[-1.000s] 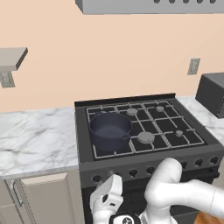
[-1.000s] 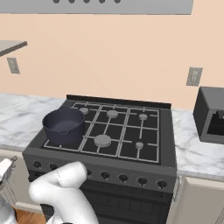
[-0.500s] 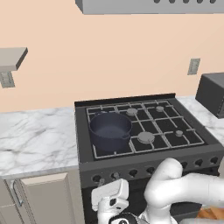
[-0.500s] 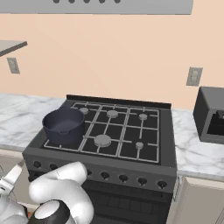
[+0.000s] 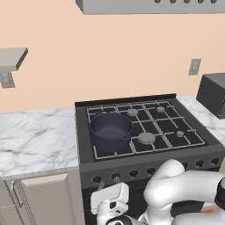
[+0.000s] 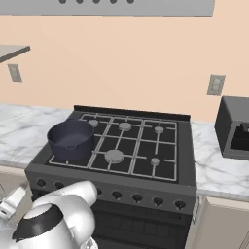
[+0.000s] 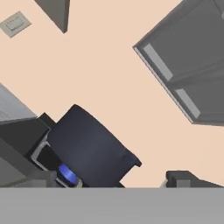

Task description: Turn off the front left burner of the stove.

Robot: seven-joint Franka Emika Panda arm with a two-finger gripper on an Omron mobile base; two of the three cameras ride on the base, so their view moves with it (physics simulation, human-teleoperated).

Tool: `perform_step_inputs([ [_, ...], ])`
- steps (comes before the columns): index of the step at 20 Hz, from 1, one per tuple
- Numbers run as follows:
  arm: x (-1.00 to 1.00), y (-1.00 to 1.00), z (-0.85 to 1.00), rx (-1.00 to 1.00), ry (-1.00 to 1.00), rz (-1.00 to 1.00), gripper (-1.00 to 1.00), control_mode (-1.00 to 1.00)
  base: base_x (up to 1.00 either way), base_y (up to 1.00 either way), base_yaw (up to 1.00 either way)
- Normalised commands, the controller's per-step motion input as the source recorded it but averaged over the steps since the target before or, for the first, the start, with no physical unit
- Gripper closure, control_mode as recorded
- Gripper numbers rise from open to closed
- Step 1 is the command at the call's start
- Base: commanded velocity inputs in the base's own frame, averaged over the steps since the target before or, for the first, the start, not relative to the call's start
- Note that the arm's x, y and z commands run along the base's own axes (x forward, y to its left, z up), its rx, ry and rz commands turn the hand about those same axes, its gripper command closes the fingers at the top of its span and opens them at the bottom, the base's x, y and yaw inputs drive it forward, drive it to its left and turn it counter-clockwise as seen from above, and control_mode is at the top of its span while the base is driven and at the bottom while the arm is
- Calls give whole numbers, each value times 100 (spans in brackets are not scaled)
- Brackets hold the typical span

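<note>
Stove [image 5: 149, 165] set into a marble counter [image 5: 39, 140]; black grates over the top, row of small round black knobs [image 6: 116, 195] along the front panel. Dark blue pot [image 5: 110, 131] sits on the front left burner [image 5: 107, 149], at the stove's front left corner. In the hand view a blue flame [image 7: 67, 173] shows under the pot's base, between the grate bars. A large grey cap [image 5: 146, 138] lies at the front centre of the stovetop, just right of the pot; smaller caps sit toward the back and the right side.

Gripper [image 5: 110, 197] is low, in front of the stove's front panel, below the leftmost knobs, apart from them as far as can be seen. Its white hand body faces the camera in the left base view; fingertips hidden, so cannot tell whether the jaws are spread or pressed together.

Dark microwave [image 6: 234, 127] on the counter at the right, well apart from the stove. Wall outlet [image 6: 215, 85] above the counter between stove and microwave. Grey hood [image 6: 141, 6] overhead.
</note>
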Motion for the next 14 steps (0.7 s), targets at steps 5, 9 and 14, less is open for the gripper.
perform_step_inputs([
  [5, 8, 0, -36, -4, 15, 0, -100, -100, 0, 0, 0],
  [9, 14, 0, -22, -4, 11, 0, -100, -100, 0, 0, 0],
  [14, 24, 0, -23, -4, 5, 3, -100, -100, 0, 0, 0],
])
